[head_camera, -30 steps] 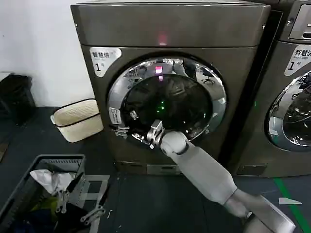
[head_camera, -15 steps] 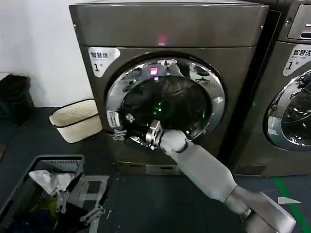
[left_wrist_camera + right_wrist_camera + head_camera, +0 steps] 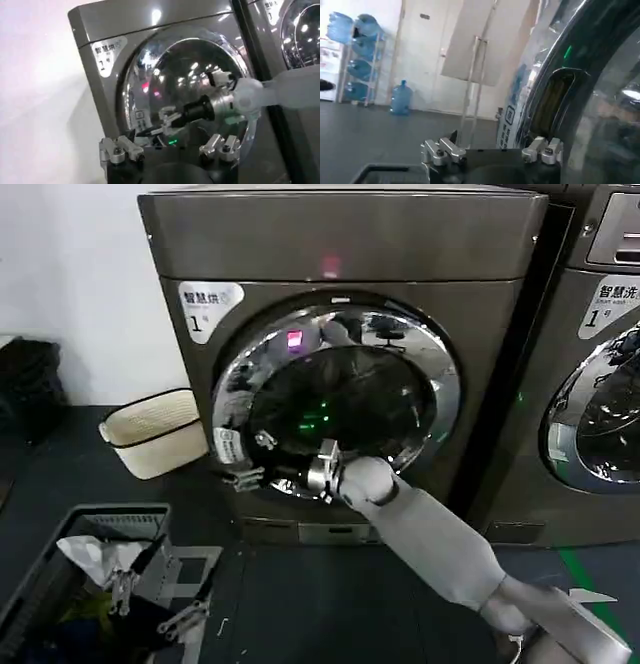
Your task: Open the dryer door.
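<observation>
- against the white wall stood the dryer (image 3: 345, 244), a dark bronze-grey machine with a white "1" label and a pink light, filling most of the head view; a like-coloured neighbouring machine (image 3: 600, 354) sat close on the robot's right.
- across the dryer's front, the dryer door (image 3: 335, 399) looked just cracked: the chrome ring's left edge seemed to stand a little proud of the front panel, so the opening was barely begun.
- from the lower right the right arm reached up to the door's lower-left rim, and the right claw (image 3: 245, 476) sat at the handle recess there; i could not tell whether its fingers were spread or pinching the handle.
- in its own wrist view the left claw (image 3: 170, 150) hung back from the door with fingers spread, holding nothing, facing the dryer.
- on the floor to the robot's left sat a pale basket (image 3: 155, 431), and nearer in, a dark crate (image 3: 80, 584) of clutter.
- risk, as i judged it: the claw could slip off the smooth chrome rim if the pull ran straight out instead of following the hinge arc.
- room: the door would probably swing from hinges on the right, so its free edge sweeps outward over open floor; the basket lay near that side, and the forearm itself sat in the path.
</observation>
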Robot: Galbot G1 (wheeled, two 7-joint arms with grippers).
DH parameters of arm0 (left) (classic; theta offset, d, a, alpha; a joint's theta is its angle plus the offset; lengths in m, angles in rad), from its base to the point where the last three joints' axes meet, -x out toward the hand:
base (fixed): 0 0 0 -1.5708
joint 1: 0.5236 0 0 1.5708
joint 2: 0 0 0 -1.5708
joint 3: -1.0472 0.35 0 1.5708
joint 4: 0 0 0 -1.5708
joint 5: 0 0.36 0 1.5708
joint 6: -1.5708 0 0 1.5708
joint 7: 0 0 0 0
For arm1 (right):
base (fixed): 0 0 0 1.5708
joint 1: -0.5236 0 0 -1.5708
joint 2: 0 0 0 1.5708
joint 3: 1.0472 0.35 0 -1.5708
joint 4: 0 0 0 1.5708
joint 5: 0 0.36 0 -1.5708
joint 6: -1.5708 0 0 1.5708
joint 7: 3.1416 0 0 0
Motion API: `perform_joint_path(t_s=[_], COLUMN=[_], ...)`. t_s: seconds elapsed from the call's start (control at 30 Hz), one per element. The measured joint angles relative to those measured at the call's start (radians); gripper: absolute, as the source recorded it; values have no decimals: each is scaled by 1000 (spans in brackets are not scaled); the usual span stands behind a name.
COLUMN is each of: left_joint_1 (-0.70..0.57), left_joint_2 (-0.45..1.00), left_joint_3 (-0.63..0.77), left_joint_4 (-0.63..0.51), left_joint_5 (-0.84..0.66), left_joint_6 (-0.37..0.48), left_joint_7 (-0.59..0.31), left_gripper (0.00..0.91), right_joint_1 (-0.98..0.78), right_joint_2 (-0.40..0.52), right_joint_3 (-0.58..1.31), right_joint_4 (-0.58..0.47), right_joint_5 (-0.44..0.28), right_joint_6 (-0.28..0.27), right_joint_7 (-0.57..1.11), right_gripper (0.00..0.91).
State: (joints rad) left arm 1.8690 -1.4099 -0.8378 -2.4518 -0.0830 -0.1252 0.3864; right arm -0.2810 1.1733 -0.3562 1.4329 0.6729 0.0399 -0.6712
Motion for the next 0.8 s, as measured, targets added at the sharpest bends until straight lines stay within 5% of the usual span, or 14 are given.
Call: perform_joint_path(t_s=[0.8], left_joint_1=[-86], left_joint_2=[114], left_joint_3=[-86], left_joint_4=[61], left_joint_5=[-189], left_joint_6=[64], left_joint_7=[25], left_gripper=[907], right_joint_1=[-87], right_joint_2=[-172], right_joint_3=[53], right_joint_4=[214], right_joint_5=[79], right_joint_6=[-15], right_joint_7=[-133], right_gripper=[907])
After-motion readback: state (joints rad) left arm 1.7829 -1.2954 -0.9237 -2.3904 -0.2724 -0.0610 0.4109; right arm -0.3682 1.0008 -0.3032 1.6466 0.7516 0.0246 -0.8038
